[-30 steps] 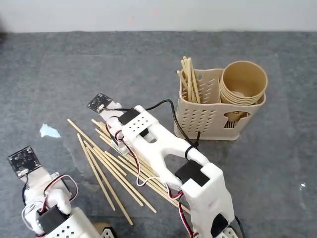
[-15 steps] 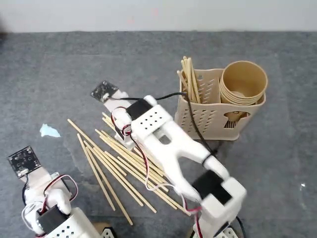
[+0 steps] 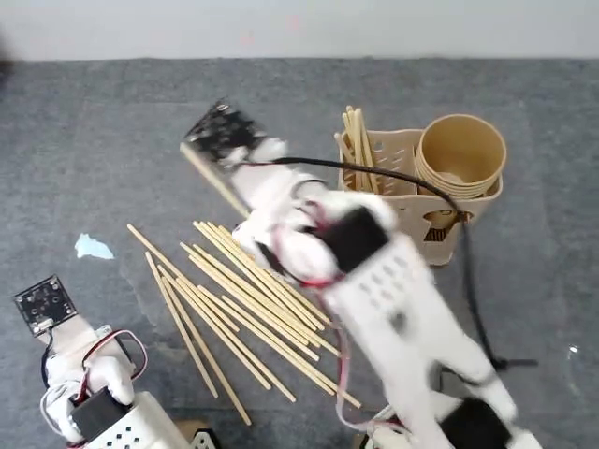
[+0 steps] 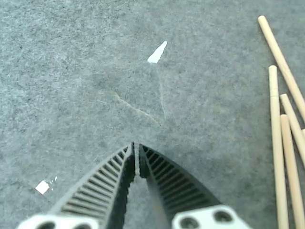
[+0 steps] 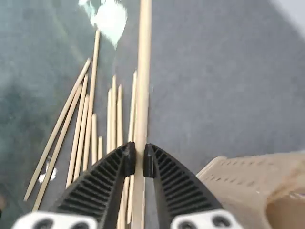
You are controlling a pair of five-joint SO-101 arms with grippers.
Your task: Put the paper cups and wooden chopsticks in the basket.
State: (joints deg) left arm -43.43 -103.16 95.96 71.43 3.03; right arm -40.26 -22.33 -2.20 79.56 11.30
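Note:
Several wooden chopsticks (image 3: 239,304) lie fanned out on the grey table left of the beige basket (image 3: 384,220). The basket's left compartment holds upright chopsticks (image 3: 358,150); its right one holds stacked paper cups (image 3: 460,154). My right gripper (image 5: 136,160) is raised above the pile, shut on a single chopstick (image 5: 143,71), with the basket's corner (image 5: 252,183) close beside it. From above, that chopstick (image 3: 213,180) slants just left of the basket. My left gripper (image 4: 136,160) is shut on nothing, low over bare table, with chopstick ends (image 4: 279,143) off to one side.
A pale paper scrap (image 3: 94,248) lies on the table left of the pile, and it also shows ahead of the left gripper as a scrap (image 4: 157,52). A black cable (image 3: 402,178) crosses in front of the basket. The table's far side is bare.
My right arm has risen off the pile with one chopstick and swung back toward the basket. The left arm has kept still.

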